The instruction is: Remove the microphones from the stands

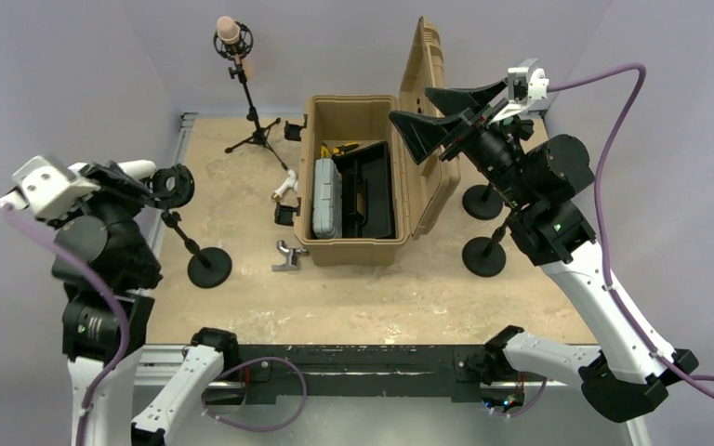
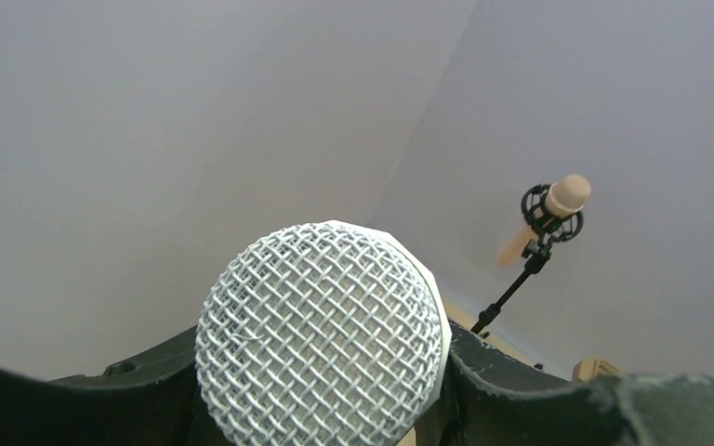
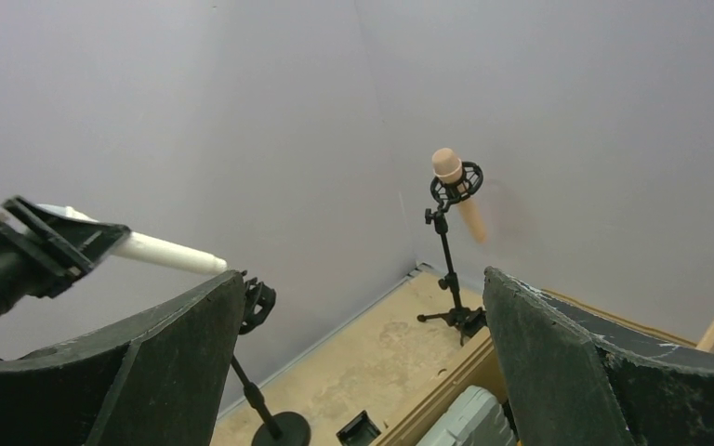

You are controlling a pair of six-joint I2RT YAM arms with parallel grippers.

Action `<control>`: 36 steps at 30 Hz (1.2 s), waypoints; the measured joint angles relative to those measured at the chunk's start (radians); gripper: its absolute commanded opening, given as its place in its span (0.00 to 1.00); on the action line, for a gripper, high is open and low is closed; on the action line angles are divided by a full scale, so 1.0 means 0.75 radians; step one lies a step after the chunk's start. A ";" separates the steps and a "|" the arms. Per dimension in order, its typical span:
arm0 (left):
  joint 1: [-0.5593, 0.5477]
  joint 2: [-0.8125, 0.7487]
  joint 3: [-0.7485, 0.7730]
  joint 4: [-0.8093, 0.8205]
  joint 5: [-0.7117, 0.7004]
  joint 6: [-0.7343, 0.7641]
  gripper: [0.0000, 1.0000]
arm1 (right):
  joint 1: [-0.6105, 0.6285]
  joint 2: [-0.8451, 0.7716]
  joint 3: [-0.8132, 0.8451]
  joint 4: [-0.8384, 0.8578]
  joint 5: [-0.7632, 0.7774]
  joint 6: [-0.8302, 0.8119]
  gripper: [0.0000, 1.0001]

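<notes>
Jaws pinching microphone point(image 2: 321, 334) — left gripper point(image 1: 130, 178) raised beside stand point(image 1: 189, 243), right gripper point(image 1: 411, 104) spread wide, aloft

White, mesh-headed microphone point(image 2: 321, 334) roughly level in the air; handle tip just clear of the black round-based stand point(image 1: 206, 267).

A tan hard case point(image 1: 353, 249) stands open on the sandy tabletop point(image 1: 409, 297), its lid point(image 1: 423, 65) raised on the right. Inside lie a gray box point(image 1: 327, 197) and, beside it, a black tray point(image 1: 370, 190). A pink microphone point(image 1: 229, 31) sits in a shock mount on a tripod point(image 1: 256, 130) at the far left corner. Right of the case are two black round bases point(image 1: 483, 255). Left of it lie a white fitting point(image 1: 286, 186), a black clip point(image 1: 285, 215) and a metal bracket point(image 1: 288, 255).
</notes>
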 measured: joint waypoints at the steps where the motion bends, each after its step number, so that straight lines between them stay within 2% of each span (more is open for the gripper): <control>1: 0.000 -0.018 0.023 -0.010 0.002 0.000 0.00 | 0.000 -0.001 -0.002 0.000 0.001 -0.001 0.99; 4: 0.001 -0.064 0.094 -0.025 0.025 0.002 0.00 | 0.000 -0.006 -0.015 0.001 0.003 -0.001 0.99; 7: 0.002 -0.062 0.220 -0.071 0.131 0.010 0.00 | 0.000 -0.007 -0.022 0.001 0.003 -0.001 0.99; 12: 0.003 0.111 0.559 -0.269 0.382 -0.006 0.00 | 0.000 -0.007 -0.026 0.001 0.003 -0.001 0.99; 16: 0.003 0.282 0.668 -0.428 0.603 -0.016 0.00 | 0.000 -0.013 -0.033 0.000 0.003 -0.001 0.99; 21: 0.003 0.543 0.683 -0.656 0.815 -0.014 0.00 | 0.000 -0.036 -0.039 -0.001 0.007 -0.001 0.99; 24: 0.003 0.700 0.671 -0.762 0.870 -0.014 0.00 | 0.000 -0.046 -0.039 0.001 0.014 -0.001 0.99; 30: -0.002 0.838 0.517 -0.866 0.890 -0.025 0.00 | 0.000 -0.049 -0.043 0.000 0.023 -0.001 0.99; 36: -0.073 0.935 0.369 -0.887 0.820 -0.043 0.00 | 0.000 -0.048 -0.047 0.002 0.023 -0.001 0.99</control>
